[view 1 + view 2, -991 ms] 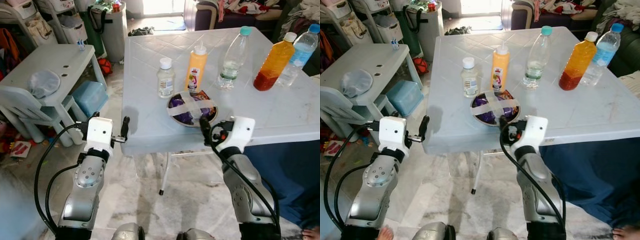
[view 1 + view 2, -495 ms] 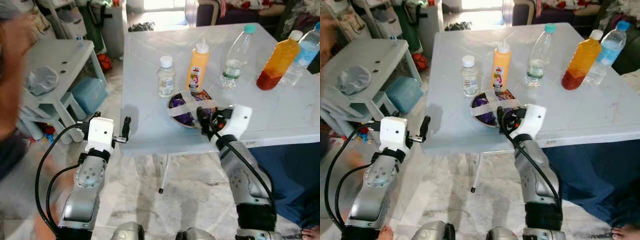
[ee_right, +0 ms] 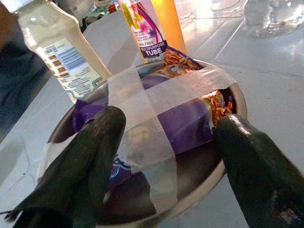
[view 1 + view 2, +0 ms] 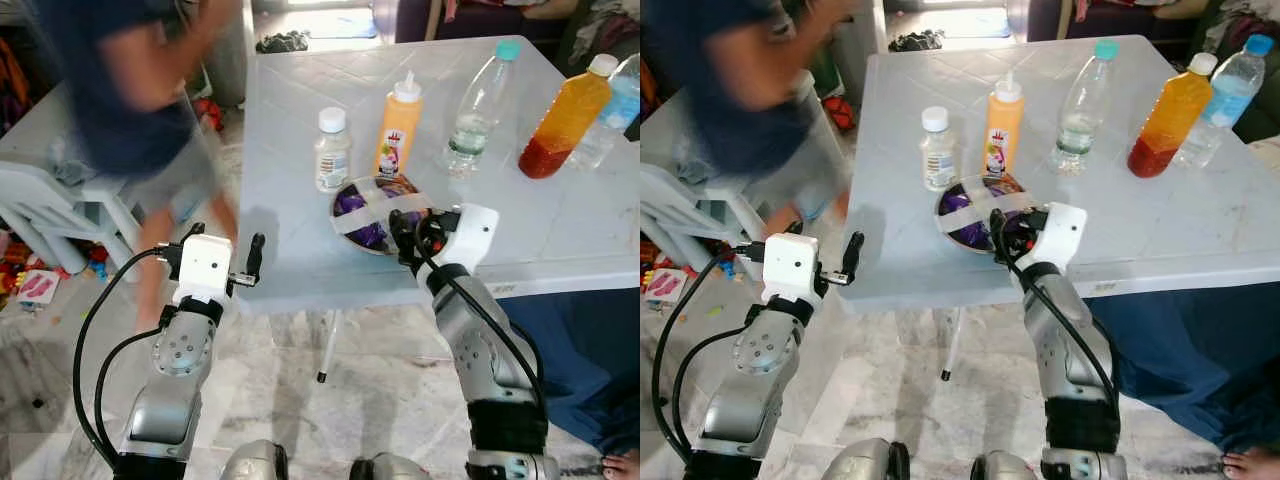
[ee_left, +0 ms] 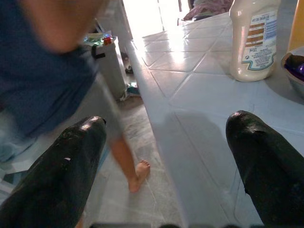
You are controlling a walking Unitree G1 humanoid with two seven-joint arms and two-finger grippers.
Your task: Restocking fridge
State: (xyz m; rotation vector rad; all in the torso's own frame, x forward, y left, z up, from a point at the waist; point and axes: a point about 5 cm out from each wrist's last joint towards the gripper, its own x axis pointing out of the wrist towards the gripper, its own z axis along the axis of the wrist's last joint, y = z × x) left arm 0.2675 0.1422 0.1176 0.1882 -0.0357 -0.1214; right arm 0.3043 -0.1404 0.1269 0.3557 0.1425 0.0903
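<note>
A metal bowl [image 4: 378,212] of purple snack packets, strapped with a cross of white tape, sits near the front edge of the white table [image 4: 560,230]. My right gripper [image 4: 413,226] is open at the bowl's near rim. In the right wrist view its fingers [image 3: 90,156] stand over the bowl [image 3: 209,171]. My left gripper [image 4: 224,246] is open at the table's front left corner, holding nothing. Behind the bowl stand a small white bottle [image 4: 331,150] and an orange squeeze bottle [image 4: 396,128].
A blurred person [image 4: 140,90] in a dark blue top is passing close on my left; a bare foot [image 5: 137,173] is on the floor by the table. A clear teal-capped bottle [image 4: 478,105], an orange juice bottle [image 4: 562,118] and a water bottle [image 4: 612,110] stand further back.
My right gripper has moved forward up to the bowl's rim. A person has walked into view on the left. The left arm has stayed where it was.
</note>
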